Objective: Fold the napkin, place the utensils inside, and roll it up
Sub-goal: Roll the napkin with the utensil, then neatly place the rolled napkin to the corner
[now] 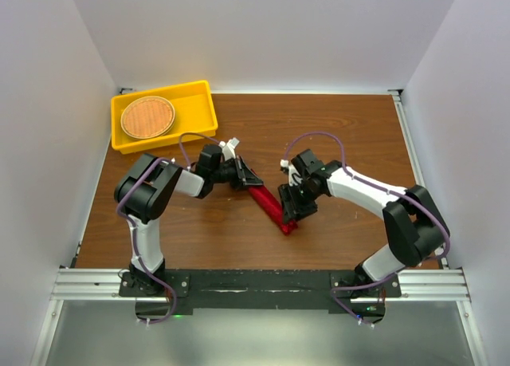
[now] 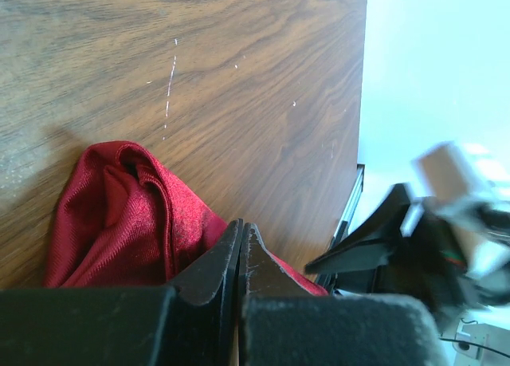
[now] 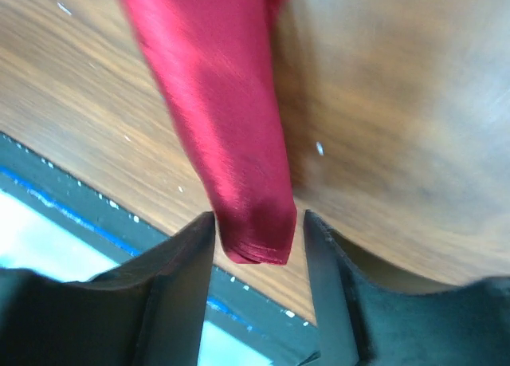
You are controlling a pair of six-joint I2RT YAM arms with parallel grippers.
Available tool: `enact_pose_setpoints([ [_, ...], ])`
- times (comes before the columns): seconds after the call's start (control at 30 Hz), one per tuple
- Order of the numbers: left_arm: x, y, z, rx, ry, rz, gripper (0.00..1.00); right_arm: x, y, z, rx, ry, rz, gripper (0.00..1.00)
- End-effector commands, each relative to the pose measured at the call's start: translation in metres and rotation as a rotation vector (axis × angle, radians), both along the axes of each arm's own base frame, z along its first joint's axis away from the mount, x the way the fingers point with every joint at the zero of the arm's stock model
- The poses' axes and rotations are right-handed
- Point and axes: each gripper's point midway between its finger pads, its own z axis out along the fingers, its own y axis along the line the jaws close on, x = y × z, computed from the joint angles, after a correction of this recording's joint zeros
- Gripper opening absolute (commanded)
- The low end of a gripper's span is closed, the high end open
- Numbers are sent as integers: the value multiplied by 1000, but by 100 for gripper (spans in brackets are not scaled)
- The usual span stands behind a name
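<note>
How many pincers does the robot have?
2. The left pincer is shut at the far end of the rolled red napkin. The right pincer is open around its near end.

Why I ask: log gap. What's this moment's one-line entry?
napkin: narrow strip; left pincer: shut at one end; right pincer: open, straddling other end; fork: unseen

You are looking down on a brown wood-grain table (image 1: 335, 135) enclosed by plain white walls (image 1: 263, 31). At its far left corner sits a yellow plastic tray (image 1: 199, 103), set slightly askew, with a round woven orange-brown mat (image 1: 147, 117) lying flat in its left half. Along the near edge runs a silver metal rail (image 1: 446, 285) carrying a black plate (image 1: 255, 282).
</note>
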Motion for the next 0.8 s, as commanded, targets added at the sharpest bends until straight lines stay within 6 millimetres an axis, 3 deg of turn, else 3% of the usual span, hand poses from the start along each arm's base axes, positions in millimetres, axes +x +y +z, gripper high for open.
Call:
enact_pose_setpoints([
  [0.0, -2, 17, -44, 127, 73, 40, 1, 35, 26, 39, 4, -238, 102, 70],
  [0.17, -4, 18, -45, 142, 104, 47, 0, 54, 61, 39, -65, -376, 222, 78],
  [0.23, -4, 19, -47, 152, 120, 54, 0, 71, 64, 35, -146, -447, 204, 80],
  [0.4, -7, 21, -48, 156, 150, 63, 1, 84, 73, 25, -290, -558, 226, 79],
  [0.6, -10, 22, -49, 161, 167, 66, 1, 89, 76, 5, -382, -616, 250, 73],
  [0.77, -11, 23, -52, 165, 193, 76, 1, 87, 71, -14, -418, -616, 243, 61],
])
